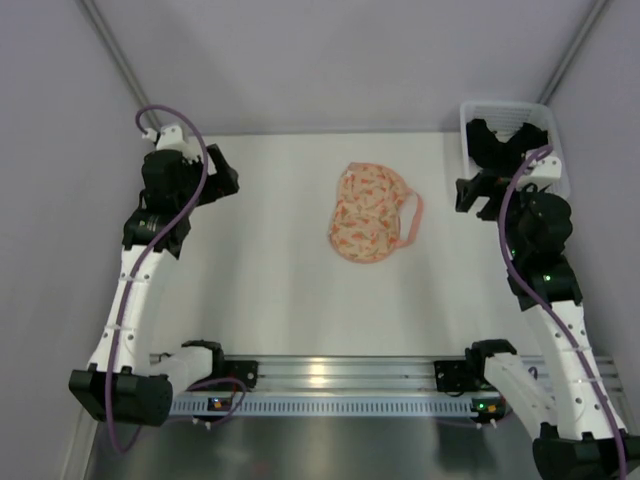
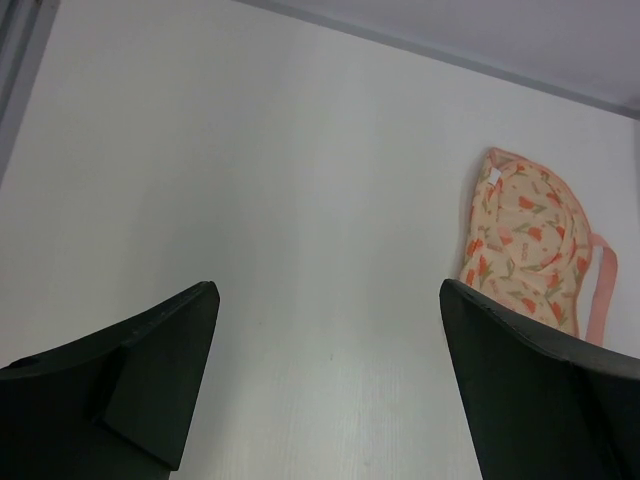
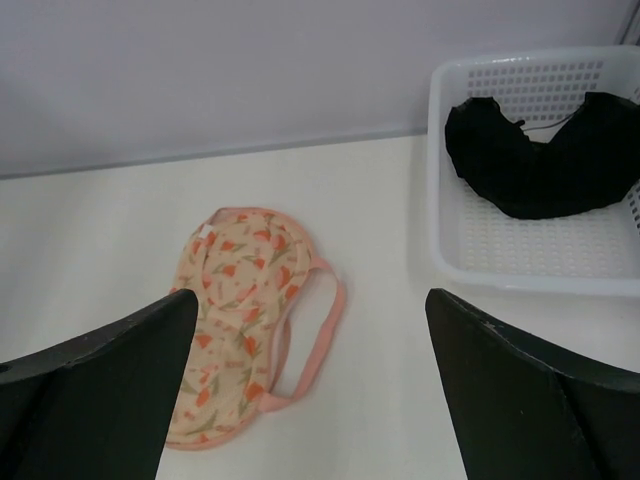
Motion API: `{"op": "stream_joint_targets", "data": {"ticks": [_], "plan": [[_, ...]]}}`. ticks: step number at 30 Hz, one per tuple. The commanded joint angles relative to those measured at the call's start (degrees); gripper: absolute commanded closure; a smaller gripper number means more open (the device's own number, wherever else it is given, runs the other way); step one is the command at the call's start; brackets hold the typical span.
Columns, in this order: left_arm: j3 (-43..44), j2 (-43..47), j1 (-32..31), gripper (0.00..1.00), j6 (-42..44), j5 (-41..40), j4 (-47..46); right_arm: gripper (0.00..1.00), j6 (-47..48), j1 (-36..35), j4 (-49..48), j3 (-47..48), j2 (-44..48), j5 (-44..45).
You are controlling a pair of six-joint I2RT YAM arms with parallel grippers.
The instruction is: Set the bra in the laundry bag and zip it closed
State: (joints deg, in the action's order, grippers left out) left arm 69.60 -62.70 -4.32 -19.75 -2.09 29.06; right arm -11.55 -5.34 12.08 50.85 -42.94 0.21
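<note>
- Fingers first: left fingers (image 2: 160, 360) are spread wide with nothing between them; right fingers (image 3: 110, 380) likewise, spread and empty.
- Laundry bag (image 3: 235, 320) lies flat on the surface (image 1: 270, 280), pattern side up, halves folded together. Can't tell whether the zip is open.
- From the left wrist, the bag sits ahead of and to the right of one finger, well apart, not between the pair.
- From the right wrist, the bag sits just ahead of one fingertip. The pink strap loop (image 3: 310, 340) trails out ahead of the gap between the pair.
- Bra (image 3: 535, 165), black, is bunched in the white mesh basket (image 3: 440, 170), ahead of the other right finger and beyond it.
- Why this layout, my read: the bag is parked centrally so both arms can reach it. The bra is staged in the basket on the right arm's side, so the right arm likely fetches it. Both sets of fingers are spread because nothing has been picked up yet.
- Task looks unstarted: bra not in bag.
- Count: 1 bag, 1 strap loop, 1 bra, 1 basket, 2 arms, 2 fingers each.
</note>
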Motion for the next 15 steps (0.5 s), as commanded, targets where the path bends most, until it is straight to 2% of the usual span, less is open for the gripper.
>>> {"op": "stream_joint_targets", "data": {"ticks": [1,4,6,7,8,11,12,15], "plan": [[0.27,1.44,0.1,0.02,2.08,4.98,-0.32,0.01,-0.58,0.6,-2.41,-1.1,-0.57,0.14],[1.32,0.82,-0.16,0.02,2.43,8.14,-0.41,0.01,-1.28,0.6,-4.33,-1.72,0.13,-3.19],[2.37,0.38,-1.39,0.02,3.22,6.23,-0.41,0.01,-2.5,0.6,-5.83,-3.12,0.66,-4.25],[3.08,0.03,-4.09,0.02,3.4,4.65,-0.32,0.01,-3.47,0.51,-6.71,-3.73,0.75,-4.51],[3.95,-0.49,-6.3,0.02,3.14,-0.58,-0.32,0.01,-3.48,0.6,-8.28,-4.35,0.75,-5.38],[7.82,-5.4,-19.55,0.01,2.0,-11.75,-0.84,0.01,-3.21,0.51,-9.35,-6.11,-0.65,-6.01],[9.39,-9.07,-26.11,0.02,1.21,-13.19,-1.28,0.01,-3.39,0.6,-9.0,-5.77,-1.53,-5.92],[9.68,-15.84,-33.36,0.02,-1.52,-14.6,-7.42,0.0,-4.36,0.6,-9.0,-6.72,-1.54,-6.1]]}}
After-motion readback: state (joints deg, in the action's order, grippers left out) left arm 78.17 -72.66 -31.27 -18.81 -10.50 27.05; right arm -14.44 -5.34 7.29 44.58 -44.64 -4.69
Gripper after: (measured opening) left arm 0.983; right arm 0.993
